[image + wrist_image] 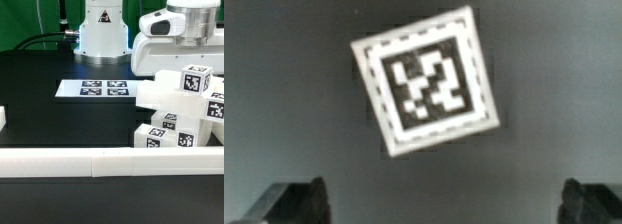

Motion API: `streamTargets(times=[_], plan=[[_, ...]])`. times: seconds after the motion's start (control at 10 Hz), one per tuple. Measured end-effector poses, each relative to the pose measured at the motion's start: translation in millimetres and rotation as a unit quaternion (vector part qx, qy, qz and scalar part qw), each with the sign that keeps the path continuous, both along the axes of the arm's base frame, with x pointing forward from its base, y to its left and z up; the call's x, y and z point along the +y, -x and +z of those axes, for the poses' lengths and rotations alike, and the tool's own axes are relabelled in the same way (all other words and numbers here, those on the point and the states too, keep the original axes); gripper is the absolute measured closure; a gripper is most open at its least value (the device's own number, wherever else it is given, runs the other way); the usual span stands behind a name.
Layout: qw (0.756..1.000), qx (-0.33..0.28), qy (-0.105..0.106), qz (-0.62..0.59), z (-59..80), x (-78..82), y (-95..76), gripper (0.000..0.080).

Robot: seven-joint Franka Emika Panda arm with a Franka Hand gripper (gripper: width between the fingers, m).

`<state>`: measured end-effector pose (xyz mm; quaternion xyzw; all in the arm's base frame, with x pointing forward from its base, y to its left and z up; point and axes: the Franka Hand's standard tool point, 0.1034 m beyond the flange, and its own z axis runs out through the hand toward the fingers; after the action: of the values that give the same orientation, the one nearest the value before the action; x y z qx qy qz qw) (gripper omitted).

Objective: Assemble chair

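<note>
The chair's white tagged pieces [180,115] stand joined in a cluster at the exterior view's right, with a square post [193,80] rising from the top. My gripper [190,60] is low behind the cluster; its fingertips are hard to make out there. In the wrist view the gripper [441,205] is open and empty, with the dark fingers [295,205] far apart at the frame's corners. Between and beyond them lies the dark table top carrying one tilted white piece with a black-and-white tag [429,92].
The marker board [100,89] lies flat on the black table in the middle. A long low white rail [70,158] runs along the front. The robot's base [100,30] stands at the back. A small white block [3,120] shows at the left edge.
</note>
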<state>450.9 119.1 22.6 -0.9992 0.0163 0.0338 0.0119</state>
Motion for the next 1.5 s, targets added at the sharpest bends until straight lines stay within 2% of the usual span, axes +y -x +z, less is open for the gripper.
streamTargets(times=[0.6, 0.9, 1.2, 1.5], plan=[[1.0, 0.001, 0.001, 0.004, -1.8, -2.9, 1.9, 0.0151], [1.0, 0.001, 0.004, 0.023, -10.7, -7.8, 10.1, 0.0151], [1.0, 0.004, 0.005, 0.026, -12.2, 0.4, 15.9, 0.0151], [1.0, 0.006, 0.005, 0.027, -13.3, 0.1, 16.8, 0.0151]])
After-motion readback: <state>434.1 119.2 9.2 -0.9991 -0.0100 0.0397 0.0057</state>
